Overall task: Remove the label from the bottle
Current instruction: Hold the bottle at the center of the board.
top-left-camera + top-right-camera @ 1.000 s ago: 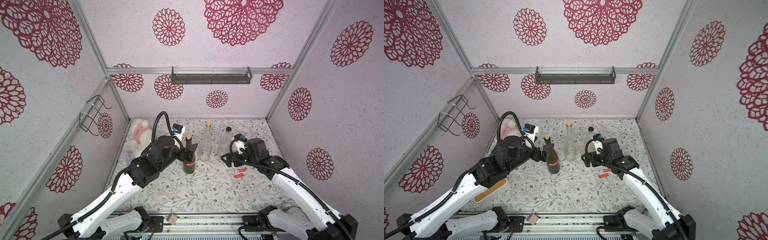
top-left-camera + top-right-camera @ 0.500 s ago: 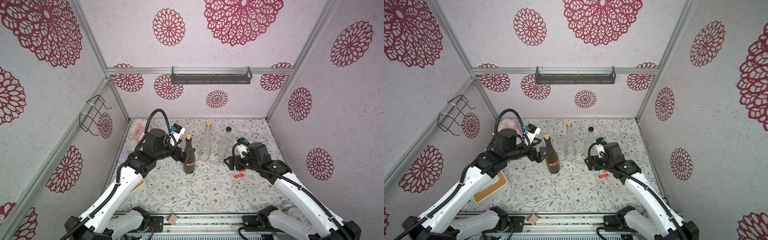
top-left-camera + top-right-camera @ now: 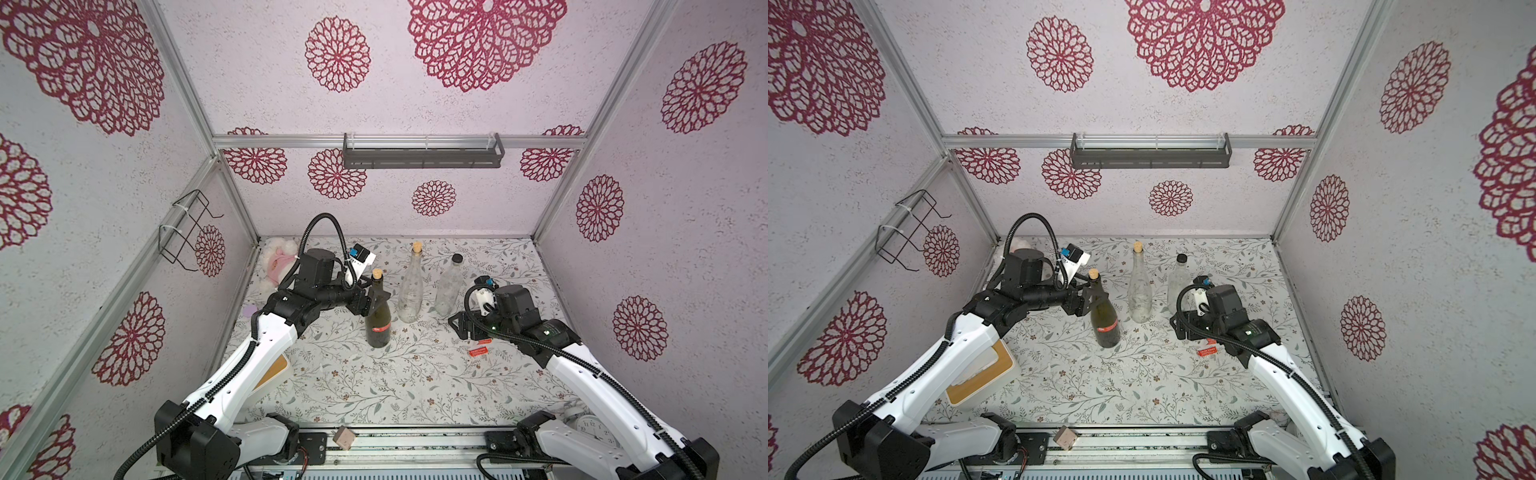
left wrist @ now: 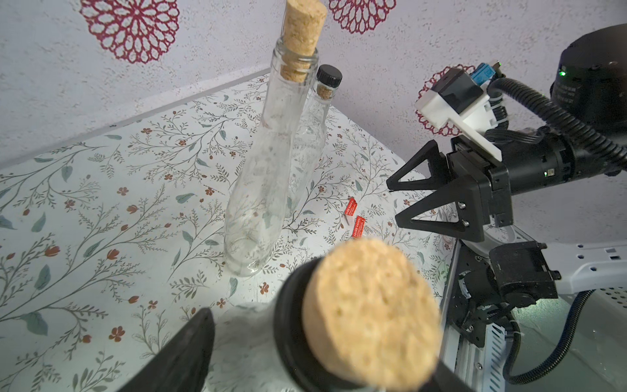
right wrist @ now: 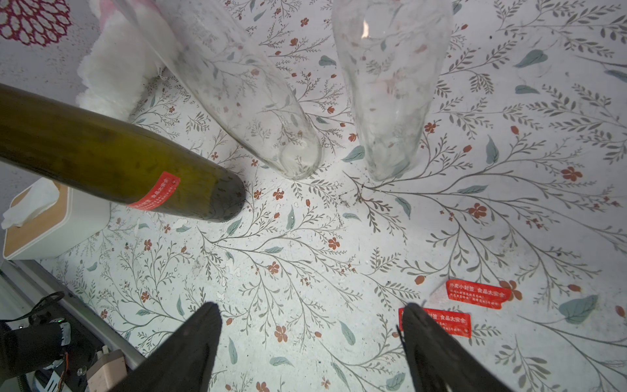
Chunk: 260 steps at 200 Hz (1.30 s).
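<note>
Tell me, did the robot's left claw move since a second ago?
Yes. The left gripper has moved in toward the dark bottle, which stayed put. Its jaws now sit on either side of the neck, below the cork.

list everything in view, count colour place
dark bottle: 1, olive, table centre-left
label: 1, red, on dark bottle
clear bottles: 2, see-through, right of dark bottle
loose labels: 2, red, right side of table
plush toy: 1, white-pink, back left corner
tissue box: 1, white, front left
shelf: 1, grey, back wall
wire rack: 1, black, left wall
clock: 1, white, front right corner
left pincer: 1, black, open around dark bottle's neck
right pincer: 1, black, open, over table
</note>
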{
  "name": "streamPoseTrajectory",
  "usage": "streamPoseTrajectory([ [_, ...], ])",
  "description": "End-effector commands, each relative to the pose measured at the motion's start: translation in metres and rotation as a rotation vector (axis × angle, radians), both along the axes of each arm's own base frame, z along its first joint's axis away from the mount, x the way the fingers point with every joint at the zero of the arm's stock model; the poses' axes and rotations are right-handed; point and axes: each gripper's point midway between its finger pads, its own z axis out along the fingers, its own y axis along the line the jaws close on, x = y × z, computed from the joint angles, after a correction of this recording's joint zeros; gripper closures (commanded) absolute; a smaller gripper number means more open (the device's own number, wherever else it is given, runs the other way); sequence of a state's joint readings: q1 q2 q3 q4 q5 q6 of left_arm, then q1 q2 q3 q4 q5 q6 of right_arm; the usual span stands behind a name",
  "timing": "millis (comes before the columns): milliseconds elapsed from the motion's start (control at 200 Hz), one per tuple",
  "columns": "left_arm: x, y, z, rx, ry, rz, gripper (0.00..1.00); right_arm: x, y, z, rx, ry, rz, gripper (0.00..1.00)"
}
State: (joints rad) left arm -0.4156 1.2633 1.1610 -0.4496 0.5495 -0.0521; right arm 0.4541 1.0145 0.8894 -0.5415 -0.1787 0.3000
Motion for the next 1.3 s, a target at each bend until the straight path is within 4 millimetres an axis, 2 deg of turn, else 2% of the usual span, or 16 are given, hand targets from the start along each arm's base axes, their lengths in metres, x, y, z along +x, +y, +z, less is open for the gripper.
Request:
streamPoseTrajectory([
  [0,0.007,-0.005,0.021,-0.029,-0.077,-0.038,0.29,0.009,-0.001,0.008,0.009,-0.03,-0.026,0.14],
  [215,0.011,-0.008,0.018,-0.034,-0.058,-0.043,0.41,0.011,-0.001,0.006,-0.01,-0.031,-0.023,0.15],
  [385,0.014,-0.01,0.016,-0.037,-0.048,-0.04,0.54,0.015,-0.003,0.009,-0.024,-0.036,-0.036,0.17],
  [510,0.016,-0.008,0.019,-0.038,-0.054,-0.018,0.61,0.014,0.005,0.01,-0.008,-0.025,-0.003,0.19],
  [575,0.021,-0.003,0.019,-0.005,-0.07,0.04,0.64,0.014,0.009,0.01,-0.007,-0.022,0.015,0.19],
  [751,0.019,0.002,0.025,0.079,-0.107,0.151,0.7,0.013,0.022,0.016,0.018,-0.039,0.054,0.2],
  [901,0.016,0.013,0.031,0.152,-0.112,0.316,0.73,0.011,0.04,0.025,0.053,-0.057,0.103,0.2],
  [1016,0.012,0.022,0.033,0.139,-0.07,0.471,0.74,0.006,0.056,0.031,0.069,-0.083,0.144,0.21],
  [1191,-0.003,0.032,0.036,0.081,-0.052,0.667,0.76,-0.005,0.084,0.029,0.096,-0.097,0.207,0.24],
  [1296,-0.011,0.033,0.035,0.047,-0.025,0.728,0.77,-0.015,0.104,0.023,0.098,-0.104,0.247,0.26],
])
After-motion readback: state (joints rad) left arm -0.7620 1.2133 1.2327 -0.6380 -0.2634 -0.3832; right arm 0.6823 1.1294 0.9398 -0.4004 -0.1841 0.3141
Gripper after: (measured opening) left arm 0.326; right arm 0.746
